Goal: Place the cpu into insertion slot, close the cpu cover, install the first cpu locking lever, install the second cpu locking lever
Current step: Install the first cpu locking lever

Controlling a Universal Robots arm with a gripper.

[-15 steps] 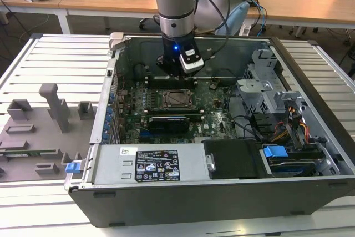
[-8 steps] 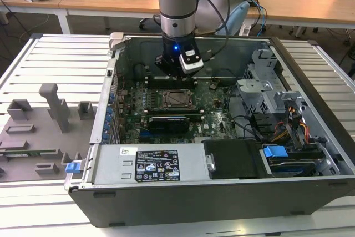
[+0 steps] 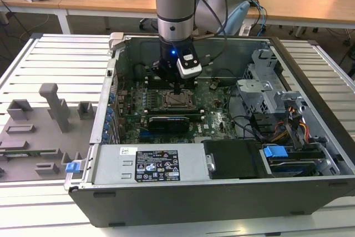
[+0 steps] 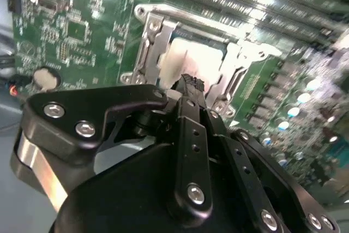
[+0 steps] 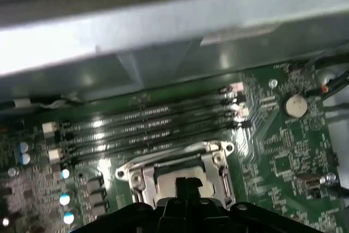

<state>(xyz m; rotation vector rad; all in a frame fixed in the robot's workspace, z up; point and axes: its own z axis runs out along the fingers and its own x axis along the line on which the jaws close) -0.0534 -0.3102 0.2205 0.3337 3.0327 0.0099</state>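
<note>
The gripper (image 3: 176, 88) hangs straight down from the arm (image 3: 176, 4) inside the open computer case (image 3: 222, 192), its tip right over the metal frame in the middle of the green motherboard (image 3: 213, 116). In the second wrist view the black fingers (image 4: 191, 85) sit pressed together into a narrow point with no gap showing between them, and nothing is pinched in them. That point rests at the near edge of the cpu cover (image 4: 150, 36); whether it actually touches the metal cannot be told.

Going from the exterior view's left: a grey plastic fixture tray (image 3: 39, 131) with upright blocks lies on the slatted worktop (image 3: 55, 65), just beside the case's left wall. Inside the case, the motherboard fills the left half of the floor. The cpu cover (image 3: 177, 100) lies flat on the board, and through its window the pale top of the cpu (image 4: 196, 58) shows, seated in the insertion slot. In the first wrist view the same cover (image 5: 180, 165) is seen lying down around the chip, with four long memory slots (image 5: 152, 124) running side by side just beyond it and a round coin battery (image 5: 296, 105) farther off on the board. A long black expansion card (image 3: 176, 120) sits on the board near the case's front. Towards the exterior view's right stand a grey metal drive cage (image 3: 266, 90) and bundled cables (image 3: 294, 126).
</note>
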